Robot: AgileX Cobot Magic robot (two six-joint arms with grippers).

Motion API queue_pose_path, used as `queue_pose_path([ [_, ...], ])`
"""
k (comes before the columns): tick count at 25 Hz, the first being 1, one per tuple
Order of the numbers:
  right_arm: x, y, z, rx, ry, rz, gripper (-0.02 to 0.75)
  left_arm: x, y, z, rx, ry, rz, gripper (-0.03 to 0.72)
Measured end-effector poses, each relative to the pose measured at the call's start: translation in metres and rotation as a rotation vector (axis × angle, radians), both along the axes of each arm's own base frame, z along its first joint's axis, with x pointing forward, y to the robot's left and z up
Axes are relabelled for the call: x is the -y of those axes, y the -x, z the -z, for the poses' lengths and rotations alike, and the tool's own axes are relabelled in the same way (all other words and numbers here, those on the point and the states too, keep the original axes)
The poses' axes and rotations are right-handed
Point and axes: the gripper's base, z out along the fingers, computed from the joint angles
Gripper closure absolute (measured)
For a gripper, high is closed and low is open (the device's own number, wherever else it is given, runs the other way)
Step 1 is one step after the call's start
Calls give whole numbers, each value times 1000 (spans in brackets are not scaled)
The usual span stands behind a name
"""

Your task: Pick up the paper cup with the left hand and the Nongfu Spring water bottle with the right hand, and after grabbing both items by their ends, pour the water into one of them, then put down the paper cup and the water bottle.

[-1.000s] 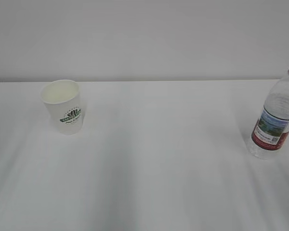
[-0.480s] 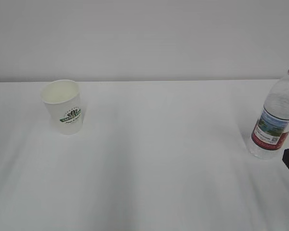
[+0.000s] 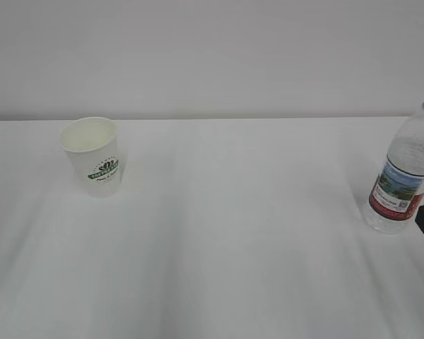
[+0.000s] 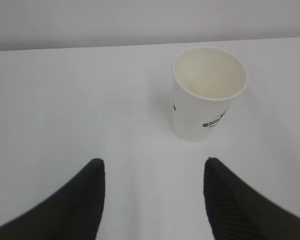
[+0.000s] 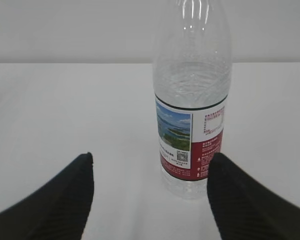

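Left wrist view shows the approach step: spread left hand (image 4: 152,200) needs advancing toward the paper cup (image 4: 206,95) at one o'clock, while spread right hand (image 5: 150,197) faces the Nongfu Spring water bottle (image 5: 191,100) at twelve, ungrasped.

The paper cup (image 3: 93,156) stands upright far left on the table (image 3: 240,233), the Nongfu Spring water bottle (image 3: 405,169) far right.

Each gripper (image 4: 152,200) (image 5: 150,195) has two black, finely ribbed, tapering fingers.
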Motion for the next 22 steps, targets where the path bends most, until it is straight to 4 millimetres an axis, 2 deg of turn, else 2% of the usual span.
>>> queue_pose_path([
  [13,0,-1,-4,43,-6,0,204,-3,14,30,88,87,-59,235],
  [17,0,-1,-5,57,-8,0,203,3,17,34,108,96,-22,235],
  [22,0,-2,-6,67,-10,0,203,11,19,56,66,83,22,236],
])
